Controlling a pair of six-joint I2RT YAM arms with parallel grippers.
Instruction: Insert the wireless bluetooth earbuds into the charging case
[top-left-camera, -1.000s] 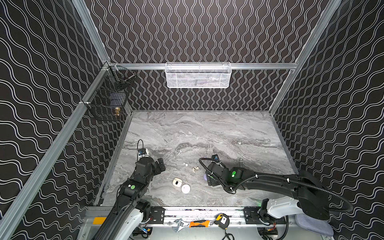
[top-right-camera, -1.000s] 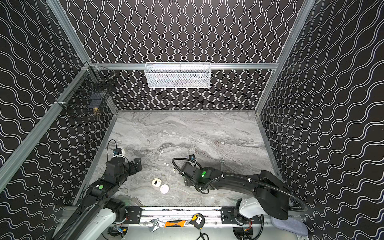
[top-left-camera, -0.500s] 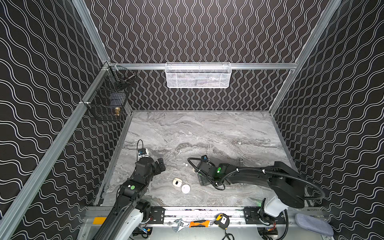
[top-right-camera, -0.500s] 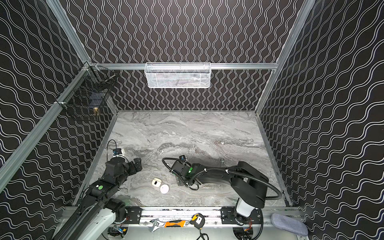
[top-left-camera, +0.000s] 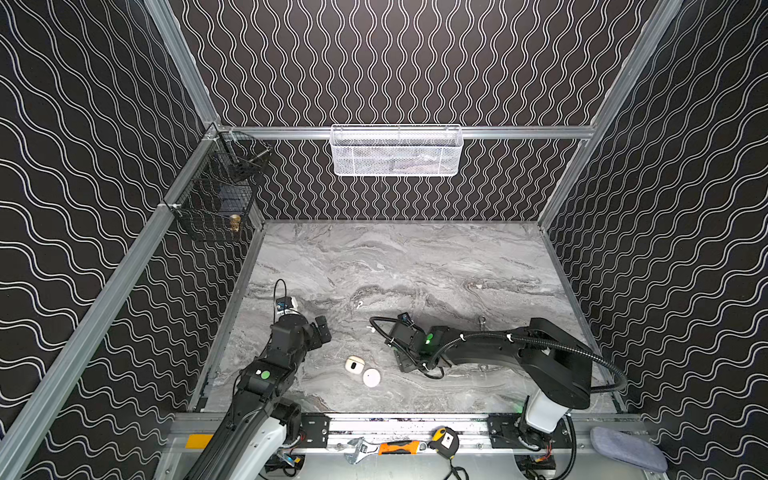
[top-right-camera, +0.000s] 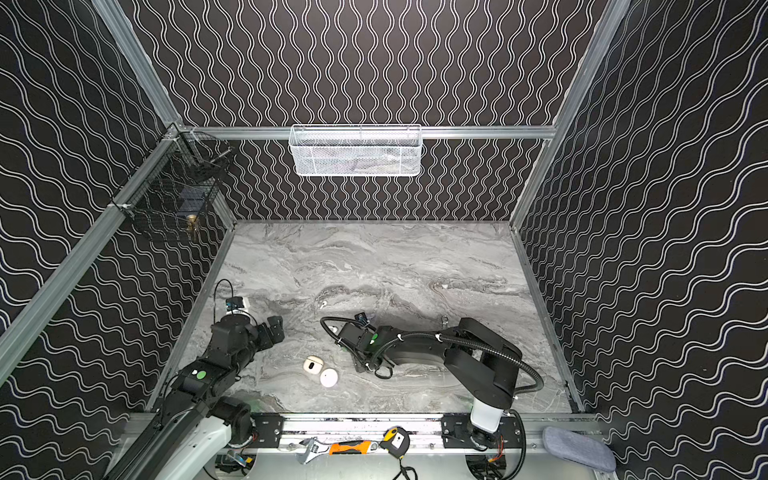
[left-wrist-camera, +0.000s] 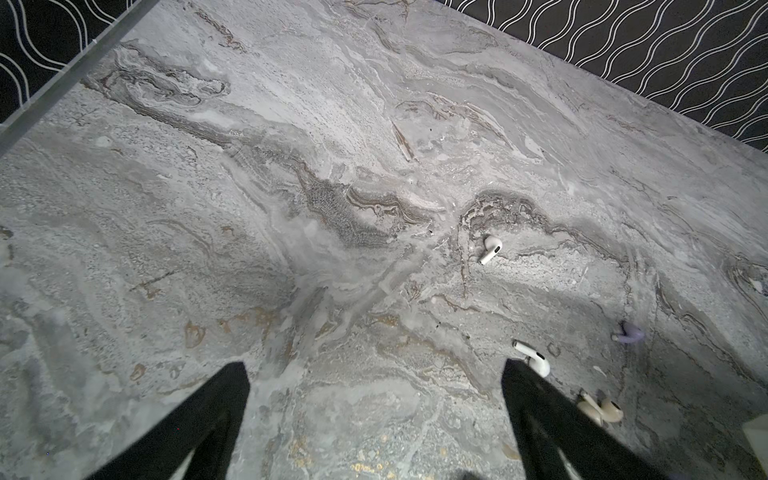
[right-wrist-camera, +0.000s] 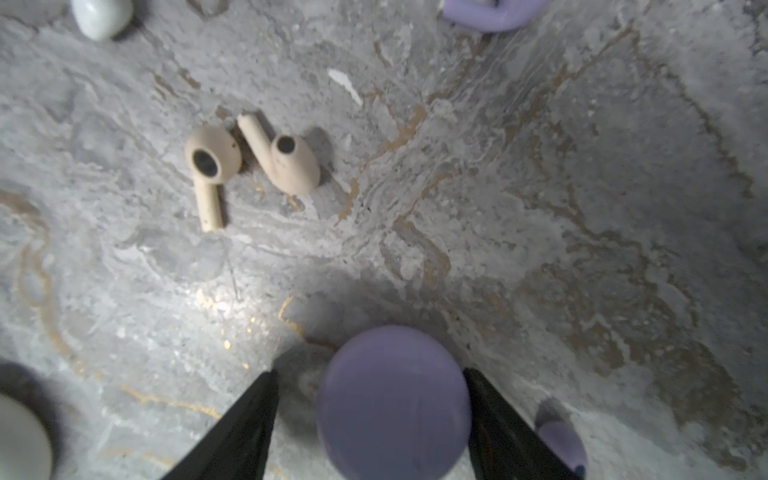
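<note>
Lavender case (right-wrist-camera: 392, 403): between the spread jaws of our right gripper (right-wrist-camera: 370, 370) (one finger against it); cream earbuds (right-wrist-camera: 291, 162) ahead. Our left gripper (left-wrist-camera: 374, 363): jaws spread, white earbud (left-wrist-camera: 534, 362) beside one finger.

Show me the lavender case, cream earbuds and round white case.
lavender case (right-wrist-camera: 392, 407): right wrist view, lid centre.
cream earbuds (right-wrist-camera: 291, 164): right wrist view, one bud's body.
round white case (top-left-camera: 371, 377): in a top view, centre.

Cream earbuds (right-wrist-camera: 291, 166) side by side, flat; round lavender case (right-wrist-camera: 392, 403) near
</note>
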